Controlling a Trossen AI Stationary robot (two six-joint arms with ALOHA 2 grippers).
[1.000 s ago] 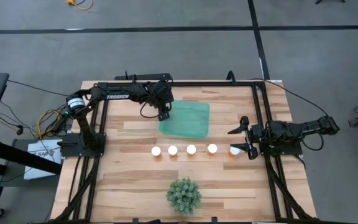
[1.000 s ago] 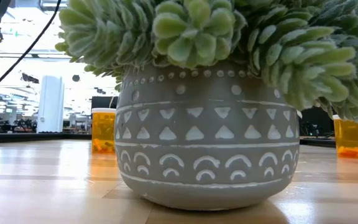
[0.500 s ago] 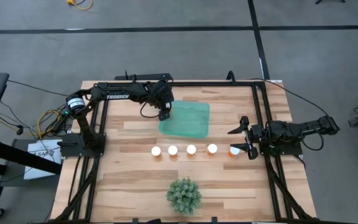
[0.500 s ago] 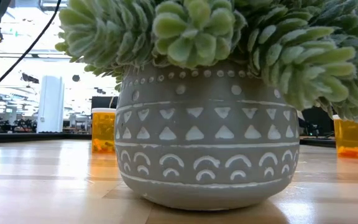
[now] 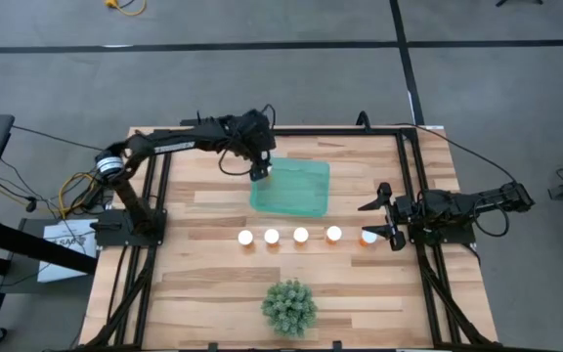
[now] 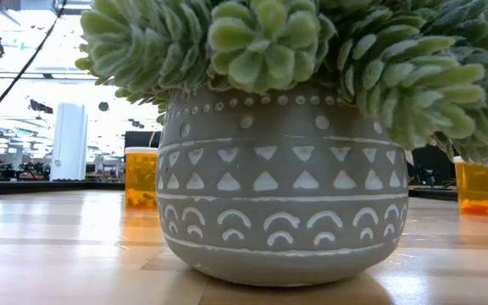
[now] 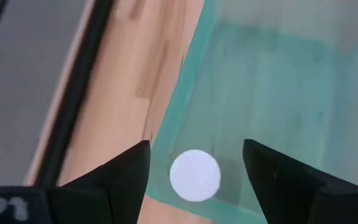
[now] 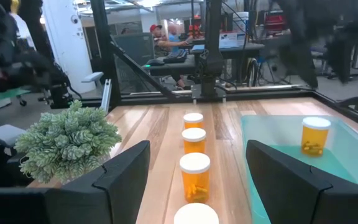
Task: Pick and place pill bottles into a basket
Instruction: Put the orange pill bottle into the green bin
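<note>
One amber pill bottle with a white cap (image 8: 316,136) stood in the shallow translucent teal basket (image 5: 304,198). The left gripper (image 7: 196,163) hung spread apart above it. The right gripper (image 5: 383,217) waited, fingers parted, beside the row of bottles (image 5: 301,235).

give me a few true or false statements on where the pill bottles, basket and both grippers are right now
1. One pill bottle stands in the basket. True.
2. The left gripper is shut on a bottle. False: it is open above the bottle in the basket.
3. Five bottles stand in a row on the table. True.
4. The plant sits inside the basket. False: it stands on the table, apart from it.
5. The right gripper is over the basket. False: it is at the row's right end.
</note>
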